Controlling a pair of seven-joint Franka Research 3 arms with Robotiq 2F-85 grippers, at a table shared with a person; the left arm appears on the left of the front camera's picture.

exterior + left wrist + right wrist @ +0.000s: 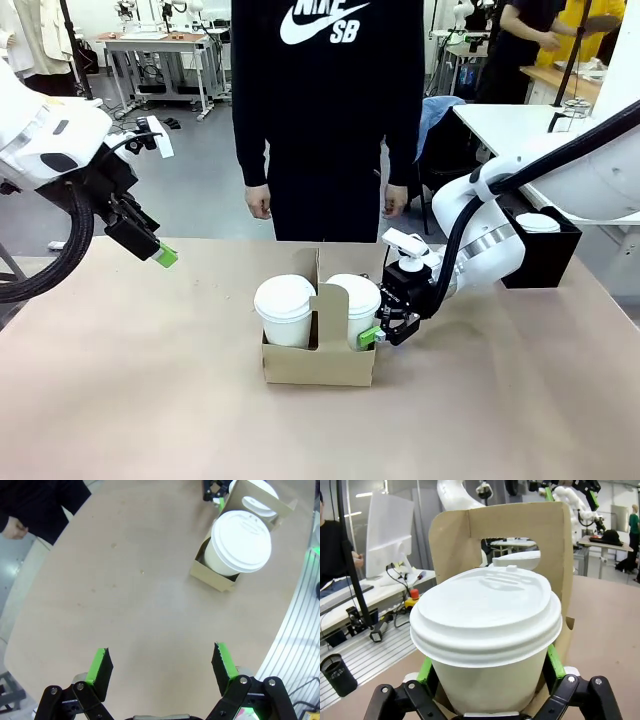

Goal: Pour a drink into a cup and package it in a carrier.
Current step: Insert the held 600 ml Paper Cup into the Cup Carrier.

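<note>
The brown, matte surface [150, 400] is bare along its near edge. Near the middle stands the carrier [318, 362], a low tray of plain brown cardboard with an upright central handle tab pierced by a cut-out slot. Each of its two slots holds a white paper cup, and each cup is capped with a smooth domed white plastic lid: the left cup [285, 310] and the right cup [354, 305] sit on either side of the tab.

The right gripper [384, 334] is at the carrier's right end, low over the surface. In the right wrist view its green pads [555, 662] lie against both sides of the right cup [487, 645], below the lid's ridged rim, so the jaws are pinching that cup as it sits in its slot, with the cardboard tab rising just behind it.

The left gripper [160, 252] hangs above the surface's left side, well apart from the carrier. In the left wrist view its jaws are spread wide, the green pads [100, 666] with nothing between them but bare brown surface.

Beyond the right arm, a black square box [545, 250] sits at the surface's far right with something white in it. At the far side stands a person in a dark sweatshirt [330, 90], hands hanging.
</note>
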